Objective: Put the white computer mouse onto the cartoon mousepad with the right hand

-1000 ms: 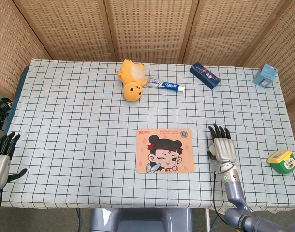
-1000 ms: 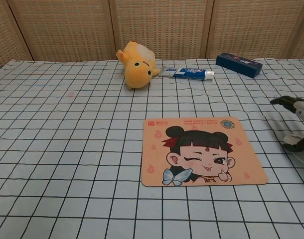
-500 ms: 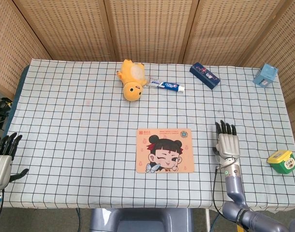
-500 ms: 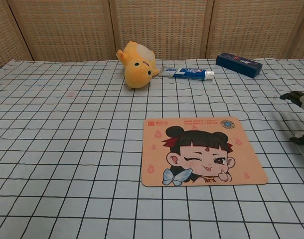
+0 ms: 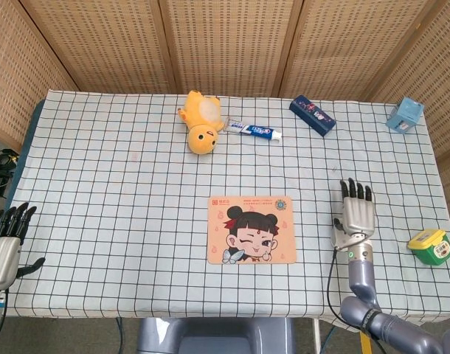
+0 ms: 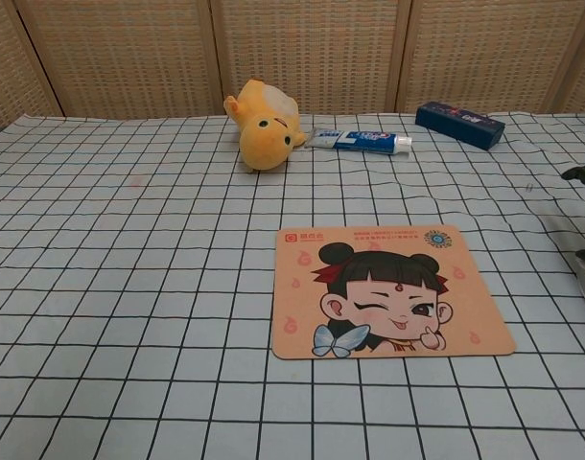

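The right hand (image 5: 355, 214) hovers flat with fingers spread, holding nothing. To its left lies the cartoon mousepad (image 5: 250, 229), bare; farther right sits a green jar (image 5: 431, 246). No white computer mouse shows in either view, so its place cannot be told and the task looks unstarted. Since a second ago the right hand has drifted rightward, away from the mousepad. The left hand (image 5: 5, 243) idles open over the left table edge.
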Controlling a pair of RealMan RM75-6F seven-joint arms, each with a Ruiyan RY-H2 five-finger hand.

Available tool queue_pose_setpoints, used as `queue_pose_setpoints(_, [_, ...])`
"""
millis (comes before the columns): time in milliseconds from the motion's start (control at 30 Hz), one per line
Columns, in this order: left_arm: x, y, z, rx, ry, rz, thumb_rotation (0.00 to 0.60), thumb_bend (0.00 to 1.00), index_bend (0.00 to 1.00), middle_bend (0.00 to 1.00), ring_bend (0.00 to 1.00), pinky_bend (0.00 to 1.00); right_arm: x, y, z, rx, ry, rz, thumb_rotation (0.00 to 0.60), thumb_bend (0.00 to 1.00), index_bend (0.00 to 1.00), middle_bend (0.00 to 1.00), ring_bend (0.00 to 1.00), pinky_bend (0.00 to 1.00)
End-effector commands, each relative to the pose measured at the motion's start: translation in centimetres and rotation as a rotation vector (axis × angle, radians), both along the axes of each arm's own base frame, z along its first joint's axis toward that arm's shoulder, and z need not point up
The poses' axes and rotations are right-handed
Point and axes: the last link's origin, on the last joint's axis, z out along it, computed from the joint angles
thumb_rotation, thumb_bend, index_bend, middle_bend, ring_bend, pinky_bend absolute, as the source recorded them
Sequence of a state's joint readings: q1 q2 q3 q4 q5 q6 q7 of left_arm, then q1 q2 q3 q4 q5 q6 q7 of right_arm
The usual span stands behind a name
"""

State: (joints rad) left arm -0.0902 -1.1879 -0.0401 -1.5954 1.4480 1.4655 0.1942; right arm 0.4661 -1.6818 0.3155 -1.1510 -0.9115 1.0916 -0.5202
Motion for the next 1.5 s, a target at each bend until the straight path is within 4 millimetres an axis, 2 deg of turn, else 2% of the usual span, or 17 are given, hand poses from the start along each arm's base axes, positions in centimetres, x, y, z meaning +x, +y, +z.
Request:
queue_pose_setpoints(33, [0.0, 0.0, 0.0, -0.001, 0.000, -0.001, 0.600, 0.00, 0.00, 0.00, 0.00, 0.00, -0.3, -0.2, 0.3, 0.000, 0.004, -0.014, 0.600, 0.44, 0.04, 0.00, 0.00, 0.00])
queue_pose_setpoints(100, [0.1, 0.0, 0.0, 0.000, -0.001, -0.003, 0.600, 0.00, 0.00, 0.00, 0.00, 0.00, -0.2, -0.2, 0.5, -0.003, 0.004, -0.011, 0.600, 0.44, 0.05, 0.00, 0.00, 0.00])
queue_pose_setpoints(167, [0.1, 0.0, 0.1, 0.005, -0.004, -0.007, 0.600, 0.00, 0.00, 0.00, 0.00, 0.00, 1.0, -0.1, 1.2, -0.038, -0.029, 0.056, 0.600, 0.43, 0.05, 0.00, 0.00, 0.00])
queue_pose_setpoints(367, [0.1, -0.1, 0.2, 0.009, -0.006, -0.016, 0.600, 0.00, 0.00, 0.00, 0.00, 0.00, 1.9, 1.8, 3.5, -0.018, -0.065, 0.278, 0.600, 0.30, 0.07, 0.00, 0.00, 0.00])
queue_pose_setpoints(600, [0.1, -0.1, 0.1, 0.010, -0.001, -0.017, 0.600, 0.00, 0.00, 0.00, 0.00, 0.00, 1.0, 2.8, 7.4, 0.050, -0.053, 0.526, 0.600, 0.22, 0.09, 0.01, 0.00, 0.00])
queue_pose_setpoints(800, [0.0, 0.1, -0.3, -0.002, 0.013, -0.016, 0.600, 0.00, 0.00, 0.00, 0.00, 0.00, 0.5, 2.5, 9.3, 0.101, 0.035, 0.677, 0.600, 0.17, 0.13, 0.08, 0.00, 0.00])
queue_pose_setpoints(1133, [0.0, 0.4, -0.7, -0.008, 0.025, -0.017, 0.600, 0.00, 0.00, 0.00, 0.00, 0.00, -0.2, 2.0, 9.3, 0.218, 0.202, 0.791, 0.600, 0.17, 0.18, 0.10, 0.00, 0.01])
queue_pose_setpoints(1333, [0.0, 0.5, -0.7, -0.001, 0.026, -0.020, 0.600, 0.00, 0.00, 0.00, 0.00, 0.00, -0.2, 2.0, 7.3, 0.340, 0.284, 0.844, 0.600, 0.17, 0.18, 0.11, 0.00, 0.01])
queue_pose_setpoints(1500, [0.0, 0.5, -0.5, 0.008, 0.024, -0.018, 0.600, 0.00, 0.00, 0.00, 0.00, 0.00, -0.4, 2.0, 6.4, 0.396, 0.339, 0.851, 0.600, 0.17, 0.18, 0.09, 0.00, 0.01])
